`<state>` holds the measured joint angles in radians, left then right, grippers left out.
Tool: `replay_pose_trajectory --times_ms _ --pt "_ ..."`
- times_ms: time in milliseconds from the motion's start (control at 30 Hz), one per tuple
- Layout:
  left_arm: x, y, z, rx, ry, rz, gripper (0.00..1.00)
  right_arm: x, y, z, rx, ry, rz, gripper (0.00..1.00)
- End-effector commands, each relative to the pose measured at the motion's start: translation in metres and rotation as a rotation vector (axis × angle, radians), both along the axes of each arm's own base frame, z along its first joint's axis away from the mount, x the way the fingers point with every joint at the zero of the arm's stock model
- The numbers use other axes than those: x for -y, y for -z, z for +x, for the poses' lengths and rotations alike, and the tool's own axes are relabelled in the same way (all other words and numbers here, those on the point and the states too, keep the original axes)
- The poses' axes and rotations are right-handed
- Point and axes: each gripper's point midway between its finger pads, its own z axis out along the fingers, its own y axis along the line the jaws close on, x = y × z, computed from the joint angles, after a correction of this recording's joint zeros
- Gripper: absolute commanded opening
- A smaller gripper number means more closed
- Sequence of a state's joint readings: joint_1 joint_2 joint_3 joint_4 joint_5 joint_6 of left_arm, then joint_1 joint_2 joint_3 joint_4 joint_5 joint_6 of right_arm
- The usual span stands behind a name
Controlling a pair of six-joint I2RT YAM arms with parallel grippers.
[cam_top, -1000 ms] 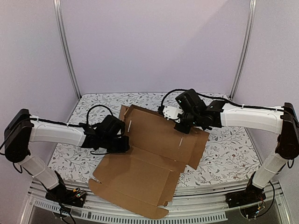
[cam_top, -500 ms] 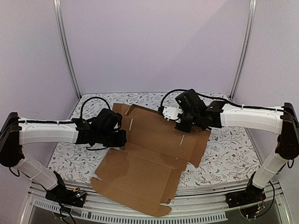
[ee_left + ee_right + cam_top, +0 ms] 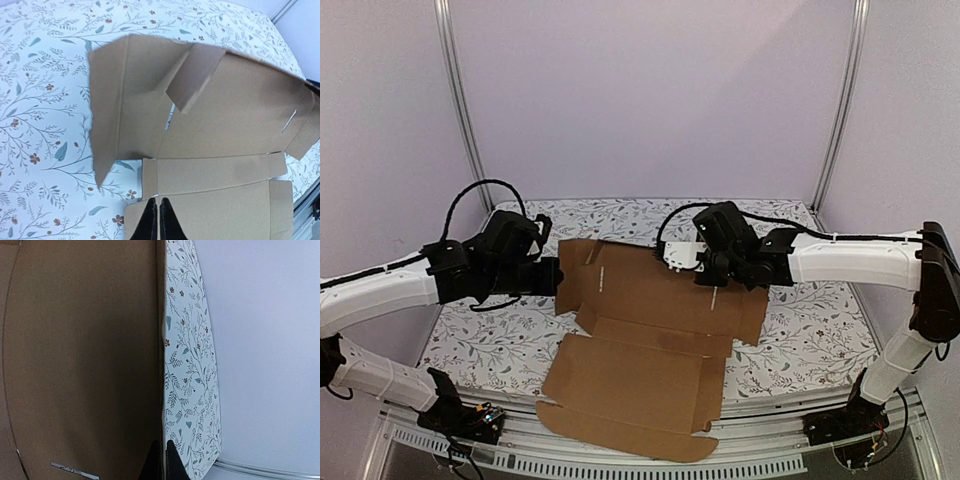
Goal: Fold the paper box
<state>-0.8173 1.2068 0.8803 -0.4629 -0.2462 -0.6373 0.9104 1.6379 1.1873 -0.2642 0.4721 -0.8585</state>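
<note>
You have the paper box [image 3: 640,340] unfolded at mid table [image 3: 800,330], its far panel tilted up. The right gripper [image 3: 162,460] seems clamped on its far edge, prob. to anchor it. The left gripper [image 3: 156,222], pinched together w/ nothing inside, sits just beside the left flaps, prob. to push.

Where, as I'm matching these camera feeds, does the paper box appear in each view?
Top external: the paper box lies spread across the centre and lower middle of the frame.
Left wrist: it fills the centre and right, with one flap raised.
Right wrist: it covers the left half, close up.
Shared landmark: the floral table cover borders the box in all three.
</note>
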Motion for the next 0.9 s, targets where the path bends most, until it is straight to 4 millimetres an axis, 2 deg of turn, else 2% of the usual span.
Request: replay_pose_trajectory --times_ms 0,233,400,567,867 --pt "-0.035 -0.017 0.007 0.054 -0.065 0.032 0.04 -0.004 -0.01 0.0 0.089 -0.056 -0.035 0.0" --pt "-0.069 -0.015 0.026 0.066 -0.173 -0.085 0.0 -0.01 -0.018 -0.002 0.186 -0.113 -0.078 0.0" --pt "-0.082 -0.01 0.042 0.075 -0.224 -0.166 0.0 -0.016 -0.029 -0.006 0.256 -0.147 -0.087 0.0" --pt "-0.07 0.008 0.058 0.033 -0.18 -0.24 0.0 -0.021 -0.04 -0.012 0.338 -0.167 -0.098 0.0" --pt "-0.036 0.018 0.083 0.041 -0.042 -0.358 0.0 -0.025 -0.043 -0.021 0.494 -0.157 -0.078 0.0"
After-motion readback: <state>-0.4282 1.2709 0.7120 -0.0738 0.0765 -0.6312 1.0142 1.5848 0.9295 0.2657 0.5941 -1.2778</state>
